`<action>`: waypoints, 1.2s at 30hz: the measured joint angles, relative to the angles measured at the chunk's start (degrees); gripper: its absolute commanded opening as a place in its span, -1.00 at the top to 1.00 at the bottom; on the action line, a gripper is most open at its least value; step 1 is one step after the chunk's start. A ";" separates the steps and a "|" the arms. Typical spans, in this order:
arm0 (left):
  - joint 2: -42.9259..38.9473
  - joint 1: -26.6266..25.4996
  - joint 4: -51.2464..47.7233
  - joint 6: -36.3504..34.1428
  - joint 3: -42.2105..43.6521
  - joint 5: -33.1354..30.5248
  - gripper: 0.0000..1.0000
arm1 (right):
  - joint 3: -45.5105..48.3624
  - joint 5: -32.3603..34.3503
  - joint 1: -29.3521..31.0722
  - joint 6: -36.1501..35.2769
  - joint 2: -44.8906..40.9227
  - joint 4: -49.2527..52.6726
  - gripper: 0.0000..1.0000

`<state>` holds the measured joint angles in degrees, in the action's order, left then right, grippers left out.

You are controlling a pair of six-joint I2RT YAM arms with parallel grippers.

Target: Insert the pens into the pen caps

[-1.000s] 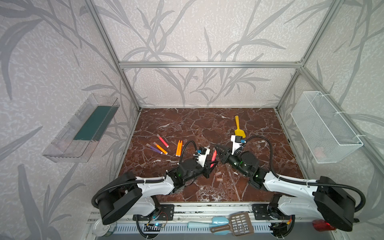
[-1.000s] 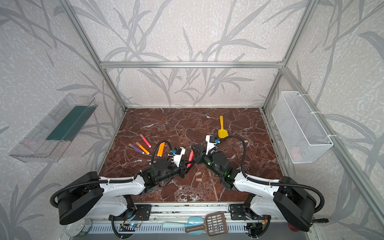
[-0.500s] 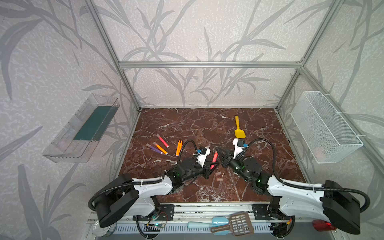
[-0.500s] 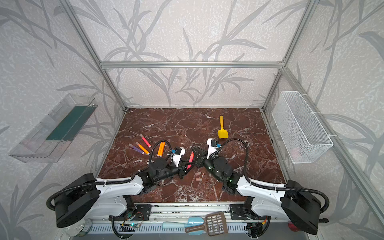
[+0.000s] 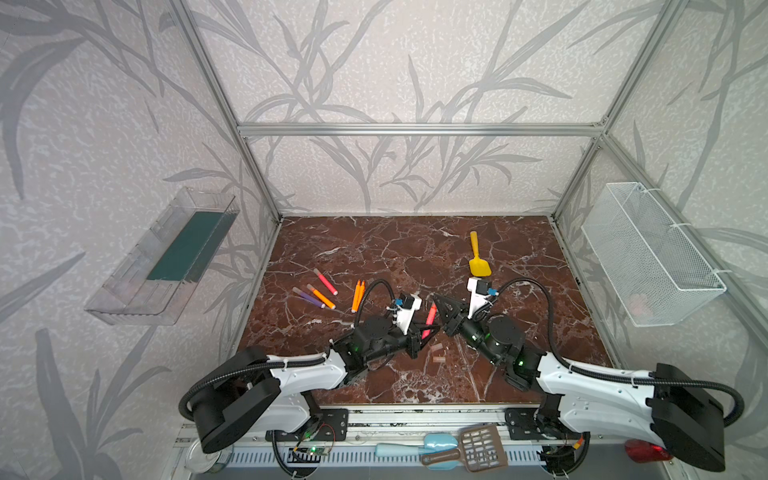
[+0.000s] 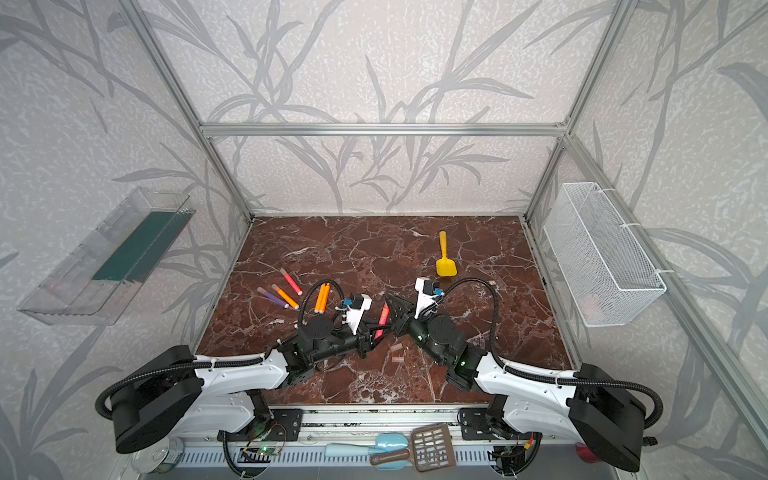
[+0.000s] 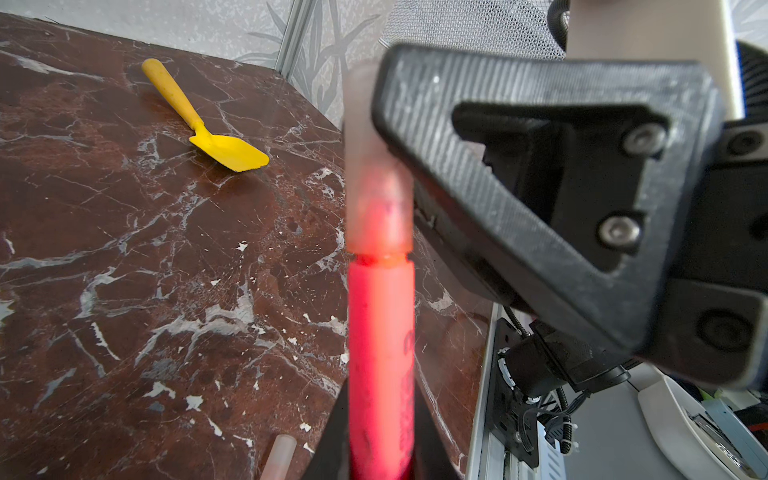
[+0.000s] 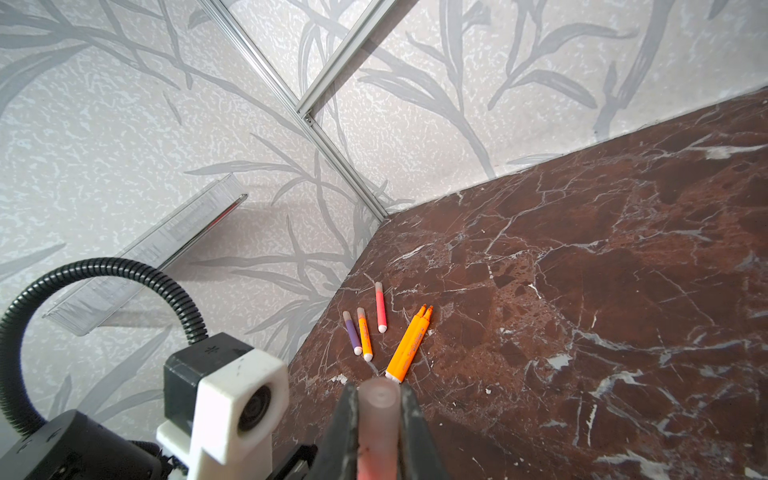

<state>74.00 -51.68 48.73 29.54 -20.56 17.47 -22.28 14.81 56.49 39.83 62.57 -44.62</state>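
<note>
Near the front middle of the table (image 5: 395,249), the left claw (image 5: 424,335) is clenched on the lower part of a red pen (image 5: 430,320). The pen is held clear of the surface and tilted, its upper end leaning toward the right claw (image 5: 439,306). The right claw is clenched on a cap (image 7: 376,199) that sits over the pen's tip. In the left wrist view the red tip shows through the cap's lower half, and a thin darker ring shows between the cap's rim and the barrel. The same view shows one black finger (image 7: 540,187) of the right claw pressed against the cap's side. In the right wrist view the cap's closed end (image 8: 378,397) shows between the two jaws, with pink visible inside it.

Two loose caps (image 5: 436,352) lie on the table just in front of the claws, close together.

Well apart, toward the left edge, lie the other pens: a pink pen (image 5: 325,281), an orange pen (image 5: 321,296) and a purple pen (image 5: 308,297), roughly parallel. Beside these is an orange pair (image 5: 357,296), the two touching side by side, with bare pointed tips in the right wrist view. A shovel (image 5: 478,262) lies behind the right claw, near the back right.
</note>
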 measured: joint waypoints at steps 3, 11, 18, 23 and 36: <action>0.00 0.00 -0.04 -0.07 0.00 0.02 1.00 | 0.00 0.17 0.09 0.22 -0.17 0.33 0.57; -1.64 0.59 2.43 -0.81 0.00 -4.39 1.00 | 2.21 -1.33 1.70 -0.11 -2.99 6.47 0.35; -1.97 0.59 2.69 -1.53 0.02 -5.84 1.00 | 2.89 -0.57 1.66 -0.96 -7.43 9.62 0.22; -1.97 0.59 2.08 -3.08 0.02 -5.57 1.00 | 2.91 0.37 1.36 -3.06 -11.52 11.13 -0.04; -1.86 -2.43 -3.56 -12.07 -0.04 -5.25 1.00 | 1.16 -5.73 -4.02 -4.15 -12.20 13.35 -0.21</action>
<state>72.14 -54.11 45.17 17.47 -20.60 12.23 -21.12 9.08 52.47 35.68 50.37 -31.27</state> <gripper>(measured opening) 0.162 0.604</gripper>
